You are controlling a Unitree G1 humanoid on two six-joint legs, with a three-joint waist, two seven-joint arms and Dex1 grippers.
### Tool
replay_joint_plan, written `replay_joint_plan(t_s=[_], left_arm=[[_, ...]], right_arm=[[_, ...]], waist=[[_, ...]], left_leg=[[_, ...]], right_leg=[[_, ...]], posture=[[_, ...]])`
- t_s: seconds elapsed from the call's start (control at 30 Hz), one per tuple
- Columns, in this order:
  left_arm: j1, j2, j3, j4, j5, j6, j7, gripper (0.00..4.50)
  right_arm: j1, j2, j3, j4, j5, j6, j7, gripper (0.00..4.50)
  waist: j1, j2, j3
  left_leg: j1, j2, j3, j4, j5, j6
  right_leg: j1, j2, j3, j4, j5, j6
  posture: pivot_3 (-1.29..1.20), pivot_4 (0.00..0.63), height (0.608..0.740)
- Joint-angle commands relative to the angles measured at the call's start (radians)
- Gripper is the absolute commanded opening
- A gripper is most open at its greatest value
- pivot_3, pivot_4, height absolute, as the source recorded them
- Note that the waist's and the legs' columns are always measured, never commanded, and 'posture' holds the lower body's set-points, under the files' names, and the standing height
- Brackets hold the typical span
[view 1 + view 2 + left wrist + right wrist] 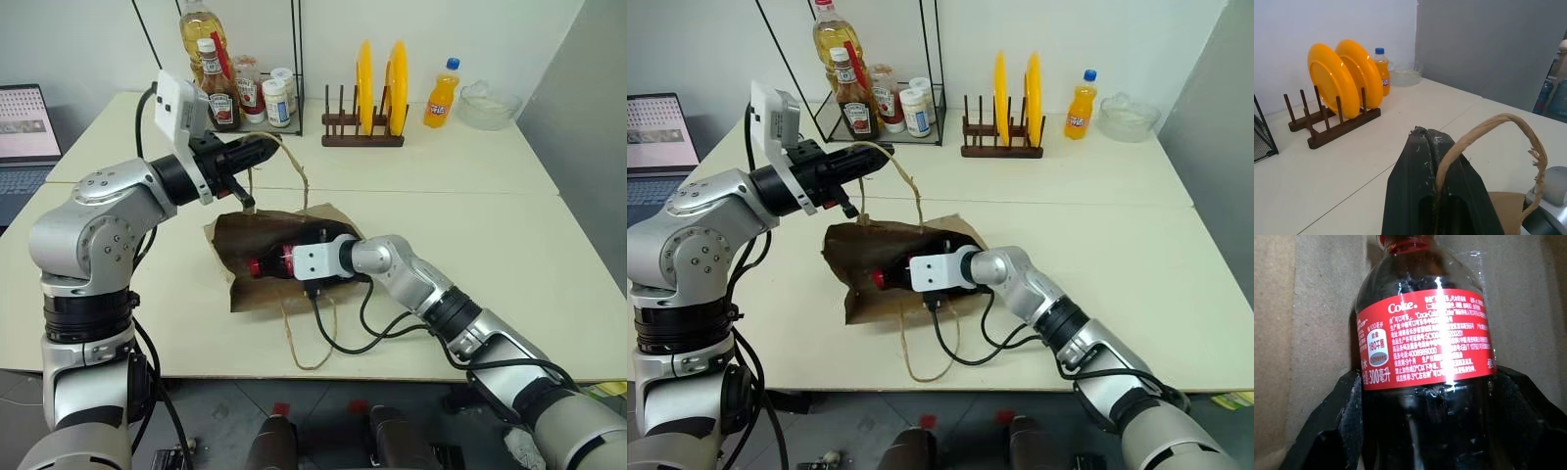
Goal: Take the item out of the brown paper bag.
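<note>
cream table [549,255], "coke" bottle [1425,362] between spread right fingers [1332,426] — left fingers [1415,191] pinching bag handle [1484,132]

Bright even room light, soft shadows; glare streak on cola bottle [1425,357] label.

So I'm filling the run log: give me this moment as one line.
left gripper: shut on bag handle | right gripper: fingers around cola bottle, grip unconfirmed | bottle: inside brown paper bag

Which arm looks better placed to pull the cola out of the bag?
The right: its gripper sits inside the brown paper bag, jaws astride the cola bottle. The left gripper is busy holding up the bag's handle.
</note>
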Motion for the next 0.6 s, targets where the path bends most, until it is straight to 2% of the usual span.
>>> replay_joint_plan(t_s=[0.03,0.17,0.47,0.6], left_arm=[[-0.026,0.003,0.006,-0.012,0.011,-0.025,0.009,0.0],[-0.027,0.005,-0.002,0.01,0.048,-0.049,0.021,0.0],[-0.036,-0.003,-0.024,0.059,0.106,-0.099,0.027,0.0],[-0.04,-0.004,-0.031,0.09,0.136,-0.118,0.032,0.0]], right_arm=[[0.014,-0.017,-0.071,-0.092,0.043,0.0,0.028,3.2],[0.065,-0.032,-0.134,-0.276,0.132,-0.007,0.081,3.2],[0.145,-0.059,-0.238,-0.432,0.28,0.027,0.132,3.2],[0.209,-0.057,-0.328,-0.58,0.539,0.128,0.236,3.2]], waist=[[0.0,0.0,0.0],[0.0,0.0,0.0],[-0.002,0.0,0.001],[-0.003,0.0,0.001]], left_leg=[[0.0,0.0,0.0,0.0,0.0,0.0],[-0.001,0.0,0.0,-0.001,0.0,0.0],[-0.002,0.0,0.0,-0.002,0.0,-0.001],[-0.005,0.0,0.0,-0.001,0.0,-0.001]], right_leg=[[0.0,0.0,0.0,0.0,0.0,0.0],[-0.001,0.0,0.0,-0.001,0.0,0.0],[-0.002,0.0,0.0,0.0,0.0,0.0],[-0.005,0.0,0.0,0.0,0.0,0.0]], posture=[[0.0,0.15,0.74],[0.0,0.15,0.74],[0.0,0.15,0.74],[0.0,0.15,0.74]])
